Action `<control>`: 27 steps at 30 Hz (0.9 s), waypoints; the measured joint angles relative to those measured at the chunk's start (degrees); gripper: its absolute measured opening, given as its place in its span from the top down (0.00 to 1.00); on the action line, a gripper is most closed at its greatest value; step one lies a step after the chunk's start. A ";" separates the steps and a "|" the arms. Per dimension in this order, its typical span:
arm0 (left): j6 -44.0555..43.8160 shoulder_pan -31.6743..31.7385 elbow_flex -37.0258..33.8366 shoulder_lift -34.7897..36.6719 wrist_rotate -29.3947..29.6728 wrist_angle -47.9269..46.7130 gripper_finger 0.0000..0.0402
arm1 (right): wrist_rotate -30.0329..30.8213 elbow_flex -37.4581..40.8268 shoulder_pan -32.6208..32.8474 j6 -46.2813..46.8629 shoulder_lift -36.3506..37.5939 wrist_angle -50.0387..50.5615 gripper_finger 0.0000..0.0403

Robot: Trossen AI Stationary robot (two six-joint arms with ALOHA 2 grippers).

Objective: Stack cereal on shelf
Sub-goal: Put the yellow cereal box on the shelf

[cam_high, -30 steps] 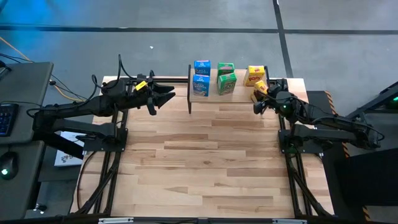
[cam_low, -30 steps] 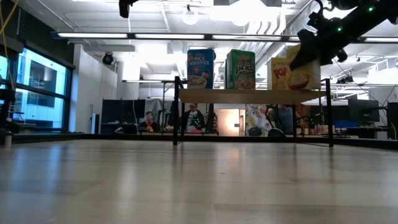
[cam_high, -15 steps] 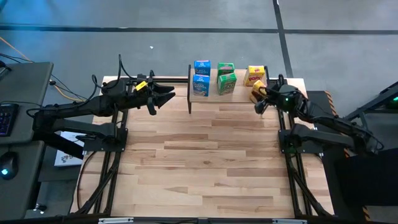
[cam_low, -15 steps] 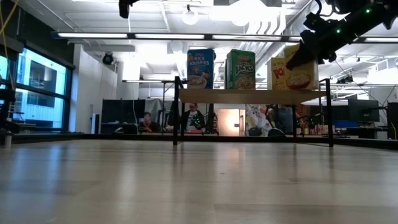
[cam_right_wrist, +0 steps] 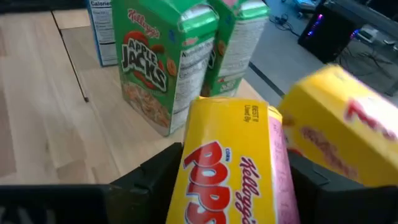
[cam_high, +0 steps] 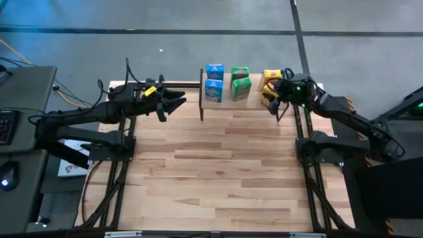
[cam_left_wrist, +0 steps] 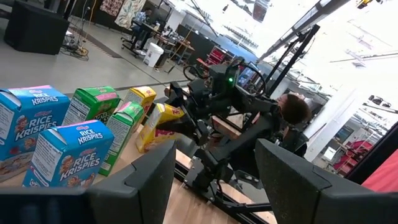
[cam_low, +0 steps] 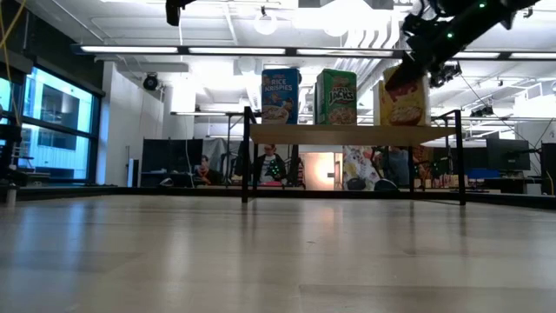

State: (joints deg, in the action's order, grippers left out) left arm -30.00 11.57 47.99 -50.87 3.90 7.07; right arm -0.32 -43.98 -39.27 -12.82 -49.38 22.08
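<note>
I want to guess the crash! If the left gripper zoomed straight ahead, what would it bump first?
Probably the right arm; the open left gripper points that way.

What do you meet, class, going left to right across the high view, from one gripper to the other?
left gripper → blue cereal boxes → green cereal boxes → yellow cereal boxes → right gripper

Ceiling lights (cam_low: 265, 22) glare white above my bench, a window (cam_low: 52, 130) glows blue, and my near yellow box (cam_right_wrist: 339, 124) blurs.
</note>
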 joint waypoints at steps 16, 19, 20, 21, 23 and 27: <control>0.07 0.05 0.00 0.00 0.00 -0.31 0.47 | -0.17 -10.86 -1.73 -5.59 -6.16 10.84 0.70; 0.09 0.05 0.00 0.00 0.00 -0.64 0.47 | -0.59 -11.50 -2.22 -3.30 -6.11 12.49 0.70; 0.09 0.05 0.00 0.00 0.00 -0.76 0.47 | -1.15 -11.50 -2.43 -2.31 -6.15 12.59 0.70; 0.11 0.05 0.00 0.00 0.00 -0.91 0.47 | -1.85 -11.50 -2.69 -1.88 -6.17 12.54 0.70; 0.11 0.05 0.00 0.00 0.00 -1.11 0.47 | -2.40 -11.50 -2.89 -1.15 -6.17 12.30 0.70; 0.07 0.05 0.00 0.00 0.00 -1.22 0.47 | -2.41 -11.50 -2.96 -0.93 -6.38 12.13 0.70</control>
State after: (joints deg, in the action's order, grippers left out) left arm -29.93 11.62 47.99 -50.87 3.90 5.85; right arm -2.73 -55.48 -42.23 -13.75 -55.76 34.21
